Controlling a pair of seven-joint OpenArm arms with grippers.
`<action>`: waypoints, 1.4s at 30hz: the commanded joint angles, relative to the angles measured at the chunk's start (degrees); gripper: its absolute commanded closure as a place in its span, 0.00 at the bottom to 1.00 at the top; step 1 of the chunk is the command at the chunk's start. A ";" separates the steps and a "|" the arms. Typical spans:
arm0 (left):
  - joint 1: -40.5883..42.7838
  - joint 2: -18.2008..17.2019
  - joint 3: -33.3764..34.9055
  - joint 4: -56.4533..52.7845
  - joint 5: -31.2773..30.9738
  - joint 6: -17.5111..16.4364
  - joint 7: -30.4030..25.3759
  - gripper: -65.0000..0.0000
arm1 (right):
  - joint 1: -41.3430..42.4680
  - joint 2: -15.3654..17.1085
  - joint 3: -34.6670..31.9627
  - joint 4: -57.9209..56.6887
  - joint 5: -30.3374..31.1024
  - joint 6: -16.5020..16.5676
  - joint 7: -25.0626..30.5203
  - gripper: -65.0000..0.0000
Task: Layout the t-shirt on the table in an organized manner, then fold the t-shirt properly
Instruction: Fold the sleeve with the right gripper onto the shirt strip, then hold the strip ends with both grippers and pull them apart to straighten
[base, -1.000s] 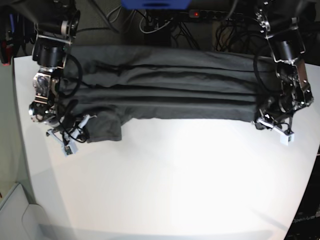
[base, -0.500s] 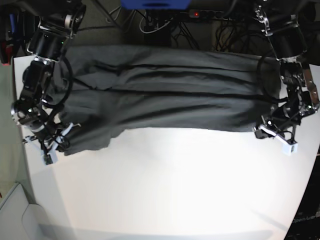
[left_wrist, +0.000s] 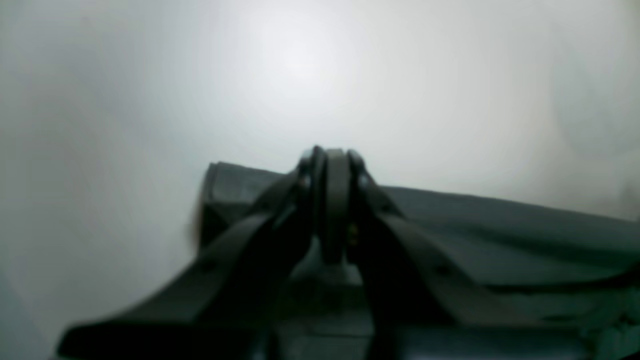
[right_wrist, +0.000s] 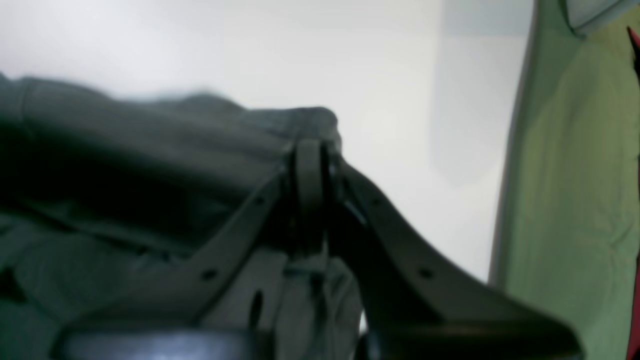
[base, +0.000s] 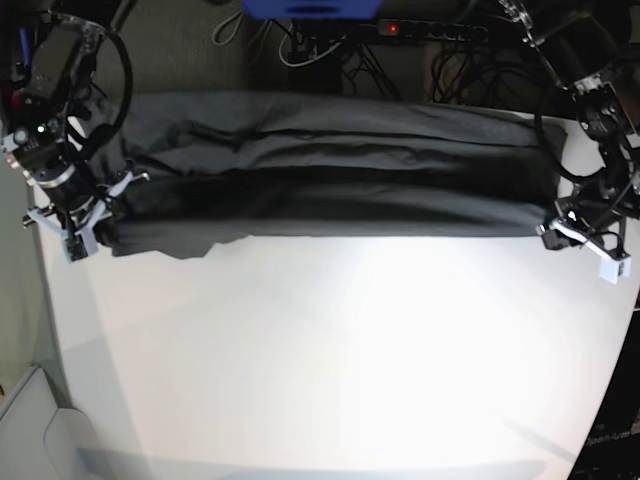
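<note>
While the t-shirt (base: 330, 170) lies stretched in a long band across the far part of the counter (base: 340, 350), its long axis runs side to side, end to end between the two arms. Lengthwise creases and folds cross the cloth; near edge fairly straight, sagging a little toward the base view's left.

Right end effector (base: 75, 225), at the base view's left: jaws closed, pinching the near corner of the cloth, which the right wrist view shows bunched at the tips. Left end effector (base: 585, 245), at the base view's right: jaws likewise closed on the opposite near corner; left wrist view shows the corner (left_wrist: 220, 175) clamped between them. Each arm sits at its own end, neither nearer the middle.

Judgement: layout step in hand, fold not yet begun. Shirt lies behind and inward of both end effectors, so the next pull would go toward the near side.

Room: wide bare counter in front. Both ends sit close to the counter's side edges. Cables and a power strip (base: 425, 28) lie beyond the far edge.
</note>
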 joint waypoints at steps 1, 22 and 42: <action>-0.16 -1.06 -0.19 1.58 -0.70 -0.02 -1.02 1.00 | -0.34 0.65 0.41 2.28 1.39 -0.21 1.41 1.00; 10.39 0.08 -0.19 5.27 -0.26 -0.02 2.76 0.99 | -19.77 -3.40 9.73 5.97 10.00 -0.21 1.50 1.00; 10.39 -2.03 -0.01 1.05 -0.09 -0.02 2.76 0.99 | -23.11 -7.53 9.82 4.65 9.91 -0.21 1.41 1.00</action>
